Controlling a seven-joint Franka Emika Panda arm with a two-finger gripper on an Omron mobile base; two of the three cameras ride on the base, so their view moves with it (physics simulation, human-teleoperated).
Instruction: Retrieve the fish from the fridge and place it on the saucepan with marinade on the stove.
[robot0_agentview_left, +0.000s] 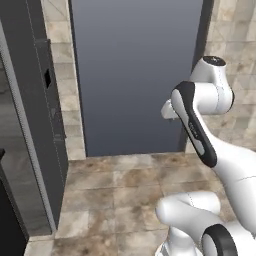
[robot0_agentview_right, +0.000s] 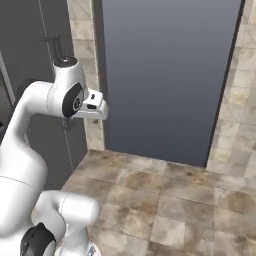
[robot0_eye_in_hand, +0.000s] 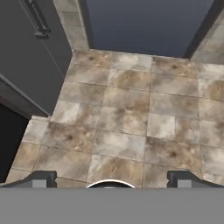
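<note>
Tool (robot0_eye_in_hand: 109, 178) fingers spread apart above brown stone-tiled floor (robot0_eye_in_hand: 131, 118) (fridge (robot0_eye_in_hand: 30, 65) beside).

A brown stone-tiled floor (robot0_eye_in_hand: 131, 113) runs up to a dark blue-grey doorway (robot0_agentview_left: 132, 75) framed by beige tiled walls (robot0_agentview_right: 237, 100), with grey cabinets (robot0_agentview_left: 42, 125) at left.

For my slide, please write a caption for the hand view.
Open claw above brown stone floor tiles, tall grey brushed-metal fridge at left.
</note>
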